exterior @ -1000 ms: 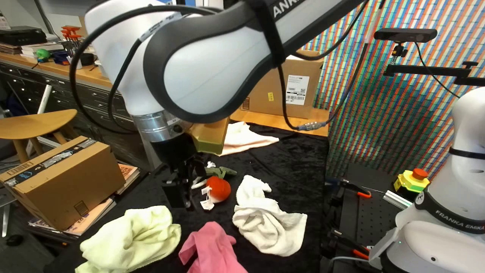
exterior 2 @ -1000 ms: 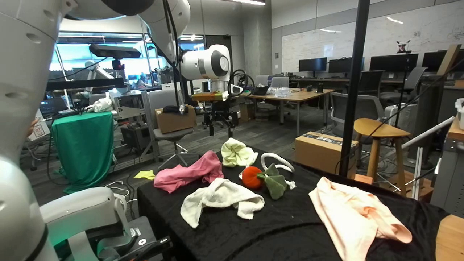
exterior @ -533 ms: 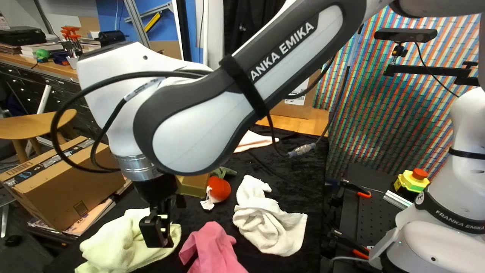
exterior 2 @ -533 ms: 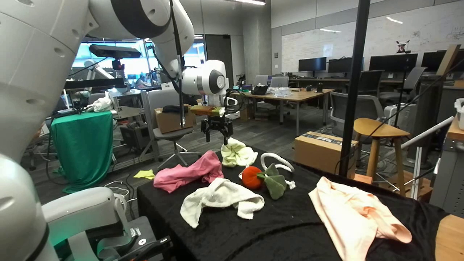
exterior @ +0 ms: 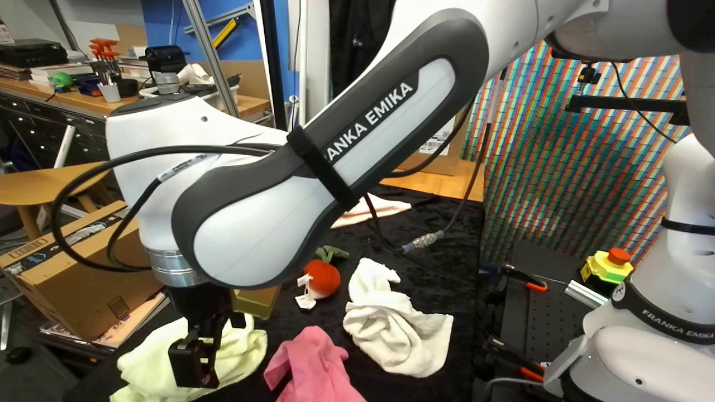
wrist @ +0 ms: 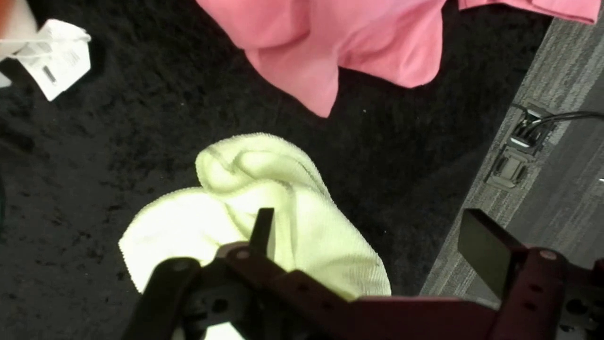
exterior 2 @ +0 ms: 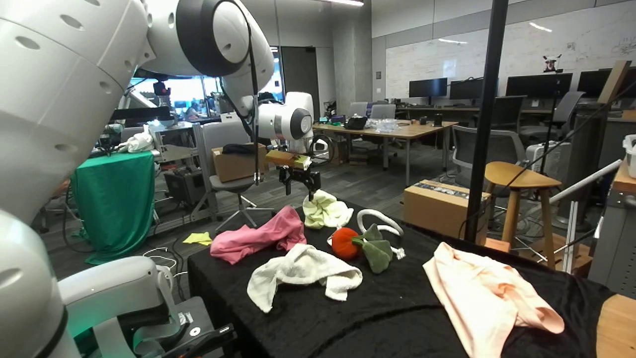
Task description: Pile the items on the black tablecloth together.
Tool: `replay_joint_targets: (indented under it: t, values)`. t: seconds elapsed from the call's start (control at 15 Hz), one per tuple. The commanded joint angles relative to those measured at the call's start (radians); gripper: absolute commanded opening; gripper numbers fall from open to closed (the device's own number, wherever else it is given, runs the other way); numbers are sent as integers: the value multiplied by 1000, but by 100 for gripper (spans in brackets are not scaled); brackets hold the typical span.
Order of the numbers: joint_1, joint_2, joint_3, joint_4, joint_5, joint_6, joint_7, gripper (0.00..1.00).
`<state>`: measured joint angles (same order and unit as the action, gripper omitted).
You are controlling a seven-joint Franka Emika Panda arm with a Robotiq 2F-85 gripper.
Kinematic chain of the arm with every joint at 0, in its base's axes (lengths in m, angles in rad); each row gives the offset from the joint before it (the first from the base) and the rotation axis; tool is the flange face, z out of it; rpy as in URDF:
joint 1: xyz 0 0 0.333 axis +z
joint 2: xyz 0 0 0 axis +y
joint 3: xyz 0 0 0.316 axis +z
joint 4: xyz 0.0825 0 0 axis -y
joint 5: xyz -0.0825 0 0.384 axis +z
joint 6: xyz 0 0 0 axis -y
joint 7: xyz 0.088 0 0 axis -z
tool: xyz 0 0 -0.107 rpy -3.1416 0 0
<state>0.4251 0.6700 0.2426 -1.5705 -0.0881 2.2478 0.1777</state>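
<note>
- Down it comes: the black two-fingered gripper (wrist: 370, 229) has dropped over the last second, fingers spread wide, nothing between them.
- Below it, the crumpled pale yellow-green cloth (wrist: 306, 231), unmoved, and likely the next pick. In the wrist view one finger shows over it, the other past its edge against the grey floor (wrist: 557, 203); contact isn't visible, and a sideways nudge looks needed before any pinch.
- Near that, the rumpled bright pink cloth (exterior 2: 261, 236): hasn't budged, doesn't touch the yellow-green one.
- Then the round red-orange plush with green fabric leaves (exterior 2: 345, 243), the white rope loop (exterior 2: 387, 219) just beside it, both where they sat a second ago.
- Further over, the crumpled white cloth (exterior 2: 305, 268), no change there either.
- And way out, the spread peach cloth (exterior 2: 487, 298), well apart from the rest on the black velvety tablecloth (exterior 2: 318, 333): the longest haul. Only the arm has moved, so by my reading the piling hasn't begun.
</note>
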Motion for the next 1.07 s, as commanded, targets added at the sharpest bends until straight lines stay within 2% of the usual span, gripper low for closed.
replay_joint_targets:
  t: [0.0, 0.53, 1.0]
  values:
    - [15, 66, -7, 100, 27, 38, 1, 100]
    - [47, 163, -28, 190, 50, 170, 58, 100]
    - [88, 232, -90, 243, 25, 247, 114, 100]
